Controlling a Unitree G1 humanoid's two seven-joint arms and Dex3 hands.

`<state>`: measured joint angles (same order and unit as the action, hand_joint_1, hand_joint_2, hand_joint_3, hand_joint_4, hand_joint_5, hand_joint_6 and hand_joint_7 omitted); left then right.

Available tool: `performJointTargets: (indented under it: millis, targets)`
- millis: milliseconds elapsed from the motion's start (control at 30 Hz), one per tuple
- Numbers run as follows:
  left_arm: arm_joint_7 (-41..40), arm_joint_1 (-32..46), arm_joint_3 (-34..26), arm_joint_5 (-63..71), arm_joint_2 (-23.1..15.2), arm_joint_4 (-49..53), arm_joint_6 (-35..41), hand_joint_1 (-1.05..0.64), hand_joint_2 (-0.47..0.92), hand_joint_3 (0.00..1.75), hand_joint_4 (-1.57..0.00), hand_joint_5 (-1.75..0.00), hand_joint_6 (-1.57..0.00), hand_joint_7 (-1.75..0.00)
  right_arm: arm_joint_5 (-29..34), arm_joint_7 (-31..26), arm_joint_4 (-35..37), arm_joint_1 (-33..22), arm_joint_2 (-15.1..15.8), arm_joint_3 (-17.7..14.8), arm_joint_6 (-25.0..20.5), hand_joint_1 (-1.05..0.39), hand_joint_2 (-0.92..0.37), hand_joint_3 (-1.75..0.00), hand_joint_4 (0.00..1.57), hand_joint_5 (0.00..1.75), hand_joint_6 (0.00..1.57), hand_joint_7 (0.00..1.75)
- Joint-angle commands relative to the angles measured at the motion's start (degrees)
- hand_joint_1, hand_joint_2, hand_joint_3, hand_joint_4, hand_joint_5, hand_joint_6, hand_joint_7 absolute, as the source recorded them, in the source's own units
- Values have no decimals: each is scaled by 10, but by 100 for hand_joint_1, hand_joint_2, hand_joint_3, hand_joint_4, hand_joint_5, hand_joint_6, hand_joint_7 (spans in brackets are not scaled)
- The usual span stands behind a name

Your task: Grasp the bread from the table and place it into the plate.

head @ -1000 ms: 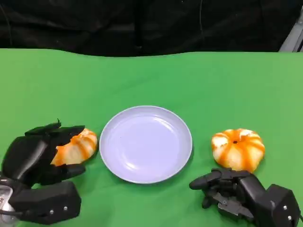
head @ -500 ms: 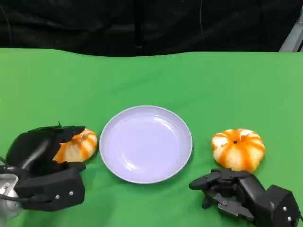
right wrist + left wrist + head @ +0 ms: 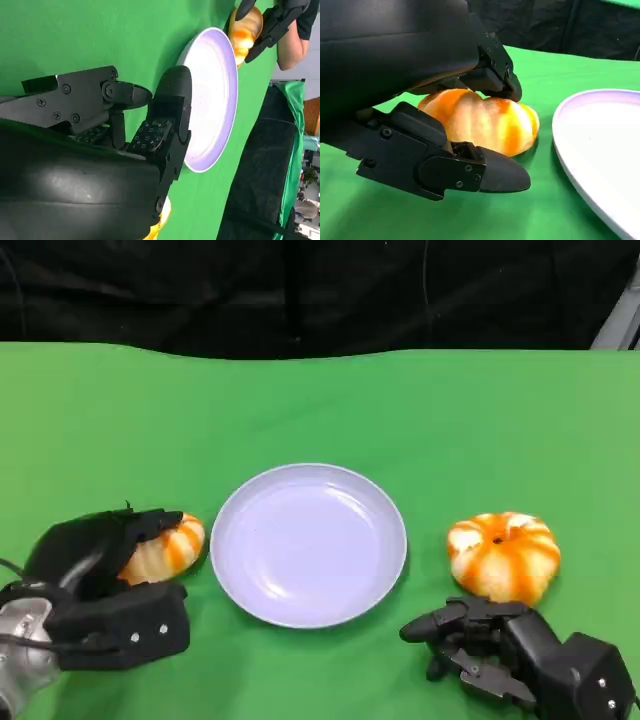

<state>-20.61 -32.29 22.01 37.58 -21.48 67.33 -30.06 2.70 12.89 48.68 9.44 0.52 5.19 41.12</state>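
- Head view: the left hand [image 3: 95, 575] is open around a glossy orange-and-cream ridged bread [image 3: 165, 548] lying just left of the smooth round lilac plate [image 3: 308, 544] on the green cloth table [image 3: 320, 410]; its long axis points toward the plate. A second, pumpkin-shaped bread [image 3: 503, 555] sits right of the plate, the right hand [image 3: 480, 640] near it, fingers loosely curled around nothing.
- Left wrist view: black fingers [image 3: 470, 172] flank the bread [image 3: 485, 122] above and below.
- Right wrist view: textured pads [image 3: 152, 135] face the plate [image 3: 212, 95].

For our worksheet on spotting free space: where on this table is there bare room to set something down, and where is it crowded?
Free: the plate holds nothing, and green cloth lies bare behind it up to the black backdrop. Crowded: the left hand is open around one bread beside the plate; the right hand sits just in front of the other bread.
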Motion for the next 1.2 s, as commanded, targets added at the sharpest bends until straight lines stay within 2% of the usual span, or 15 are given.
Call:
performJointTargets:
  millis: [33,167,300,367,667,800,900,933,967,1000,1033,1067,1133,1167,1200]
  targets:
    - [19,-9,7,-5,3,18,15,-86,92,35,-47,-2,-52,0,4,0,2,-10,9,-1,-4,-3,-92,-41,78,128,102,51]
    - [21,-11,12,-4,5,22,18,-79,92,32,-49,-2,-52,0,4,0,3,-10,9,-1,-5,-3,-92,-40,78,127,102,51]
    - [10,-8,18,-3,2,23,8,-33,92,9,-54,-1,-52,0,1,3,3,-10,8,-2,-8,-4,-92,-40,78,127,102,51]
    - [9,-7,19,-4,0,24,6,-25,92,7,-55,-1,-53,0,2,2,2,-10,8,-2,-9,-4,-92,-41,78,126,102,51]
    - [5,-7,28,-5,-6,21,5,-12,92,11,-57,-1,-54,-1,5,1,1,-10,10,0,-9,-3,-92,-41,79,126,102,52]
    - [6,-5,28,-8,-6,17,10,-9,92,11,-62,-3,-63,-4,4,1,2,-10,9,-1,-8,-3,-92,-41,79,126,102,52]
    - [0,-4,21,-15,-2,17,13,-7,92,11,-79,-6,-77,-6,5,0,1,-10,9,0,-10,-4,-92,-41,79,126,102,52]
    - [-3,-4,18,-19,0,17,13,-7,92,14,-96,-12,-90,-8,3,1,1,-10,9,-1,-11,-3,-92,-41,79,126,102,52]
    - [-10,-3,16,-21,2,18,15,-8,92,16,-106,-16,-98,-9,2,3,2,-10,8,-1,-12,-3,-92,-41,79,126,102,52]
    - [-16,-2,16,-22,3,19,17,-10,92,18,-110,-37,-109,-11,1,3,2,-10,7,-1,-13,-3,-92,-41,79,126,102,52]
    - [-29,-2,15,-23,6,20,21,-11,92,18,-95,-87,-118,-11,2,2,4,-9,8,-1,-11,-3,-92,-42,79,126,102,52]
    - [-38,-1,14,-23,8,21,24,-13,92,18,-82,-123,-122,-14,3,1,4,-9,8,-1,-10,-3,-92,-41,79,126,102,52]
    - [-54,0,10,-26,12,23,26,-14,92,16,-67,-157,-122,-20,2,3,4,-9,7,-2,-12,-3,-92,-41,79,126,102,53]
    - [-61,1,8,-28,14,24,26,-13,92,16,-64,-163,-114,-36,2,2,3,-9,7,-2,-13,-3,-92,-41,79,126,102,53]
    - [-68,1,6,-29,15,25,26,-12,92,15,-62,-169,-102,-59,3,1,2,-9,7,-1,-13,-3,-92,-41,79,126,101,53]
